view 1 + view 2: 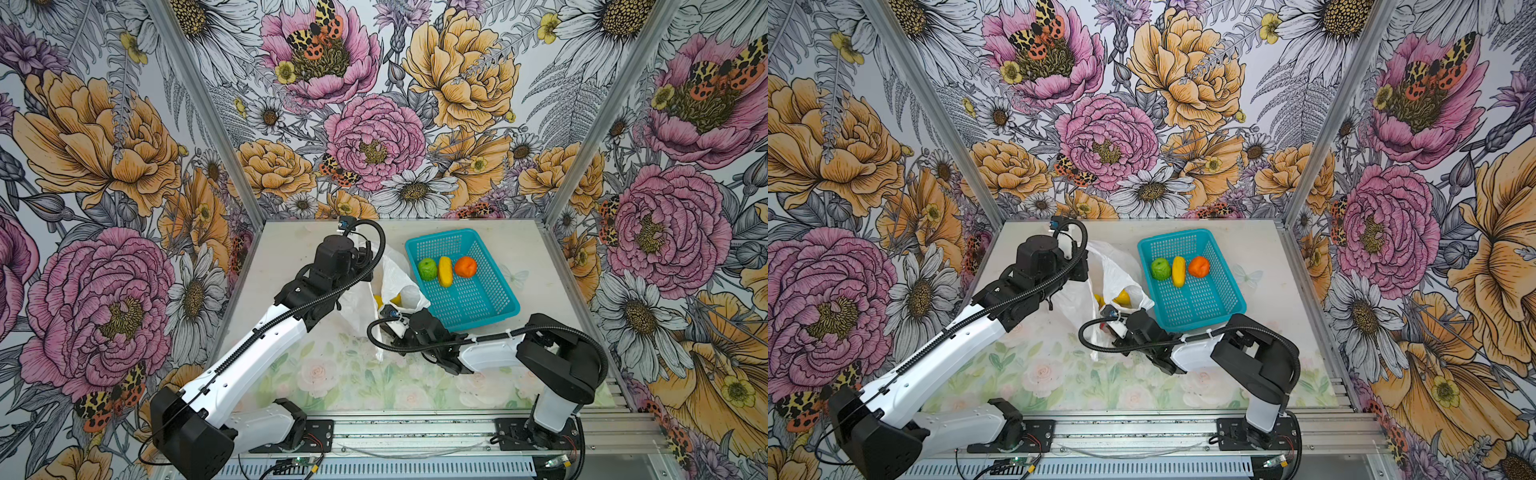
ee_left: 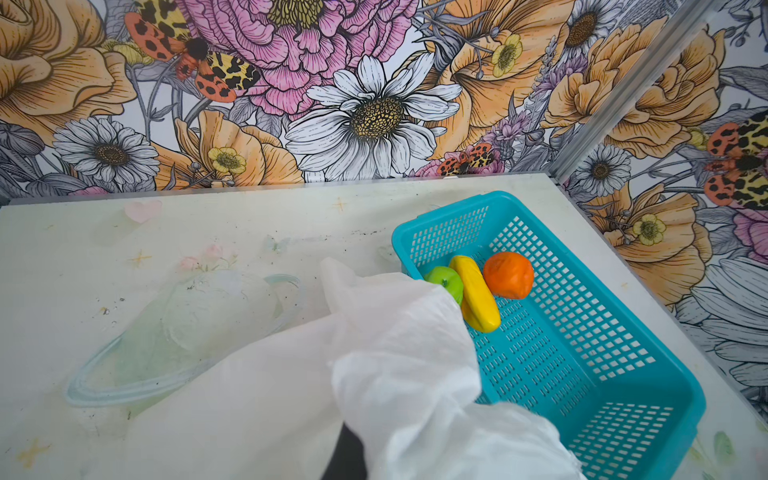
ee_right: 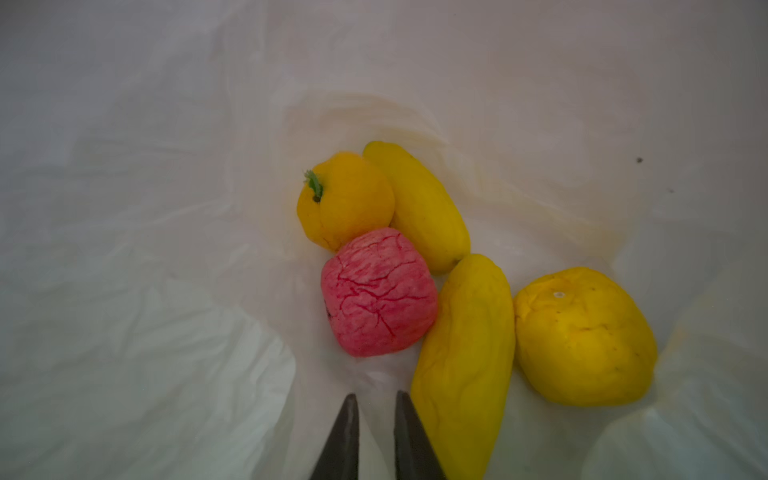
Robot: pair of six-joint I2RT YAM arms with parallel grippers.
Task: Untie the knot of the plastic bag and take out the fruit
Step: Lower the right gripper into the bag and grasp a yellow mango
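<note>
L claw [image 1: 365,259] tight on plastic bag [image 2: 395,353]; R claw [image 3: 376,401] barely apart, empty, inside.

I get paired top views from high over the six o'clock rail [image 1: 415,428], facing twelve across the table [image 1: 540,249], a left wrist view past the plastic bag [image 2: 407,353] to the teal basket [image 2: 582,353] at one o'clock, both seen from above too, and a right wrist close-up of fruit [image 3: 380,291] inside that bag.

Swallowed by plastic, clipped by edges
The plastic bag [image 2: 395,353] hides the left gripper's fingers and part of the green apple [image 2: 449,280]; in both top views it partly hides the right gripper's fingers, which the wrist view's edge cuts.
</note>
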